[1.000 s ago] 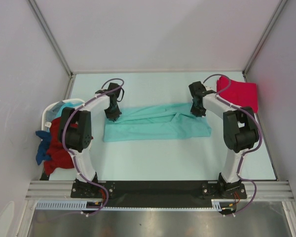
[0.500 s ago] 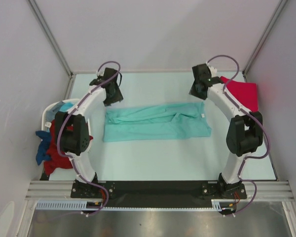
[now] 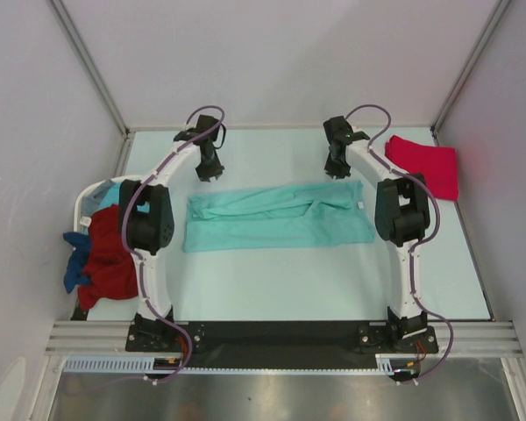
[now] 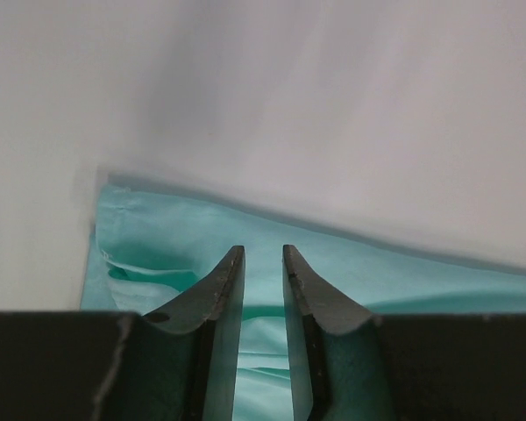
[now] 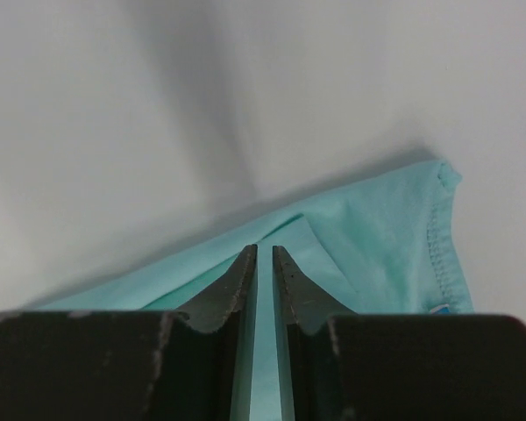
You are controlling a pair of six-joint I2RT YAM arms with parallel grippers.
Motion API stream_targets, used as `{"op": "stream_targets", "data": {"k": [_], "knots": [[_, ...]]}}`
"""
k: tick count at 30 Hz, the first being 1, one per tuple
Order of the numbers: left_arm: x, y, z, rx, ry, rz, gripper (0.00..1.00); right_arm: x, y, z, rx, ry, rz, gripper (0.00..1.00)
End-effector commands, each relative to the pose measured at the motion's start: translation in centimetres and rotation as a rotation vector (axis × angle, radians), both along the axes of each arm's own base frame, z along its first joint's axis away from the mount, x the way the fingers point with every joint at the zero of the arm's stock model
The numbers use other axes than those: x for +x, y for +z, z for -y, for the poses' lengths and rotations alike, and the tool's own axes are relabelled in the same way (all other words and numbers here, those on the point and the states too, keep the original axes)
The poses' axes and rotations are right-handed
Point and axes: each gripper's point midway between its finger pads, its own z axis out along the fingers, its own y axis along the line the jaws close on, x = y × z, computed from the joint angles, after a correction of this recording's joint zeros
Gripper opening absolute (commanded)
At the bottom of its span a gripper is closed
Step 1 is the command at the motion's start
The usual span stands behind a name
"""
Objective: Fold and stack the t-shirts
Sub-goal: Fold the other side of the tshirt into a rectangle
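Observation:
A light teal t-shirt (image 3: pixel 280 217) lies flat mid-table, folded into a long band. My left gripper (image 3: pixel 209 174) hovers just behind its far left corner, and my right gripper (image 3: pixel 336 171) just behind its far right end. Seen from the left wrist, the left gripper (image 4: pixel 263 250) is open a little with only the teal cloth (image 4: pixel 158 246) below the gap. The right gripper (image 5: pixel 265 249) is open by a narrow slit above the shirt's hem corner (image 5: pixel 394 219). Neither holds anything. A bright pinkish-red t-shirt (image 3: pixel 423 164) lies folded at the back right.
A white laundry basket (image 3: pixel 86 200) stands at the left edge, with a dark red shirt (image 3: pixel 110 263) and a blue one (image 3: pixel 74 263) spilling over it. Grey walls close the back and both sides. The arm bases sit on the black rail (image 3: pixel 280 333) in front.
Both grippers have let go of the teal shirt's far edge and drawn back towards the rear wall. Their jaws opened wide, then narrowed. The shirt stays flat.

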Motion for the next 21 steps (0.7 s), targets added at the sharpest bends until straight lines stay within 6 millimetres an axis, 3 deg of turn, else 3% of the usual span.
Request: {"op": "stream_targets", "data": {"k": [1,8,13,21], "knots": [[-0.3,0.7,0.5,-0.012,-0.021,0.008,0.28,-0.1,1.5,0.5,0.01,-0.005,0.031,0.16],[-1.1,0.9,1.1,-0.021,-0.034,0.011,0.29,-1.7,2.3,0.6,0.009,-0.012,0.034,0.16],[-2.1,1.0,1.1,-0.024,-0.041,0.012,0.3,-4.1,1.1,0.9,-0.004,-0.018,0.002,0.17],[-3.4,1.3,1.4,-0.018,-0.055,0.017,0.3,-6.5,1.5,1.1,-0.007,-0.017,0.004,0.18]]}}
